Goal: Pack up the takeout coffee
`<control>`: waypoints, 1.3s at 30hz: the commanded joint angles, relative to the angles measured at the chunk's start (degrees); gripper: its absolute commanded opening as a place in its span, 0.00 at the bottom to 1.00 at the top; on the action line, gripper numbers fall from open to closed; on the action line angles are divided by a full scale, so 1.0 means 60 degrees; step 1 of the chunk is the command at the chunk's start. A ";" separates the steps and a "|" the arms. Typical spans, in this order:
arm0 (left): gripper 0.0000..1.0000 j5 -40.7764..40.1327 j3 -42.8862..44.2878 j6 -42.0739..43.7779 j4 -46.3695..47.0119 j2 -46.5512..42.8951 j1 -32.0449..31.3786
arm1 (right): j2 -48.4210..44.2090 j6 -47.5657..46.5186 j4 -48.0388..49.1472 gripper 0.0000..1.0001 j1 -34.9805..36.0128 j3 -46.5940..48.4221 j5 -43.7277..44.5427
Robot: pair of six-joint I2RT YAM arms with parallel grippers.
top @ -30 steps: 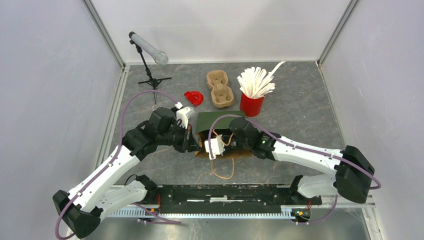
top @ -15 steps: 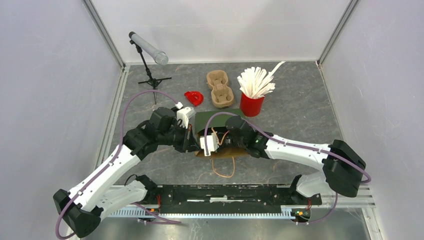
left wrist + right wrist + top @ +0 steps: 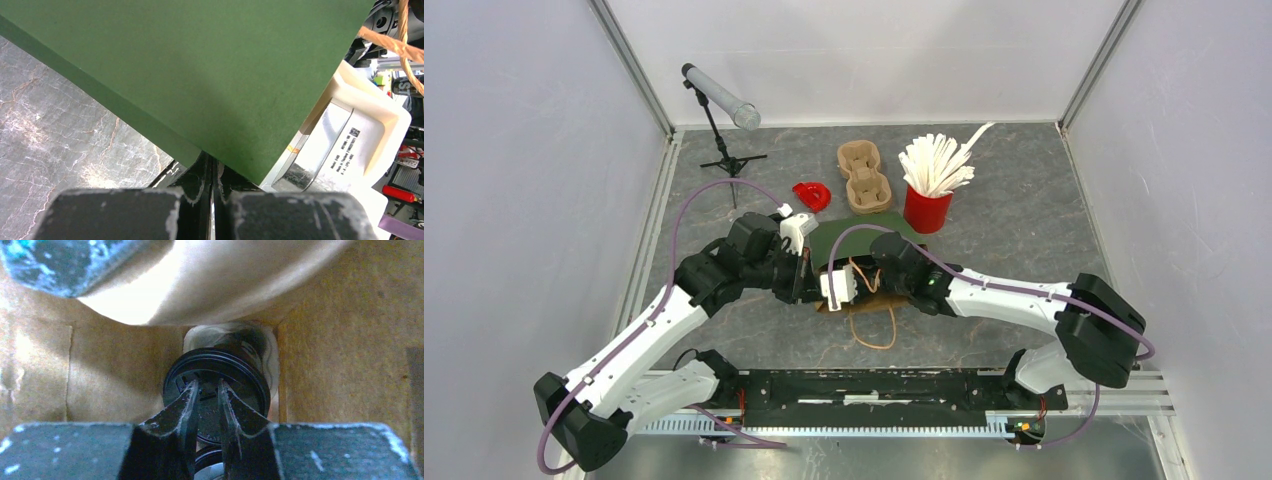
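Note:
A green paper bag [image 3: 864,240] lies on its side mid-table, its brown inside and rope handles [image 3: 874,330] facing the near edge. My left gripper [image 3: 212,162] is shut on the bag's green edge [image 3: 200,65]. My right gripper [image 3: 206,385] reaches inside the bag; in the top view its fingers are hidden. Just beyond its fingertips a coffee cup with a black lid [image 3: 240,375] lies with its lid facing the gripper. The jaws stand a narrow gap apart over the lid, and whether they pinch it does not show. Another black lid rim [image 3: 210,454] shows low between the fingers.
A cardboard cup carrier [image 3: 864,178] lies behind the bag, beside a red cup of white stirrers [image 3: 927,205]. A small red piece [image 3: 812,196] sits to the carrier's left. A tripod holding a grey tube [image 3: 719,100] stands at the back left.
My right arm has slid left, pushing its gripper further into the bag. The rope handles shifted slightly. The left arm has held its grip on the bag's edge.

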 commanded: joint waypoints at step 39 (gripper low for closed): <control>0.02 -0.0042 0.0381 -0.0392 0.0299 -0.0291 0.0029 | 0.0392 0.0086 0.0978 0.27 -0.0179 0.0294 -0.0178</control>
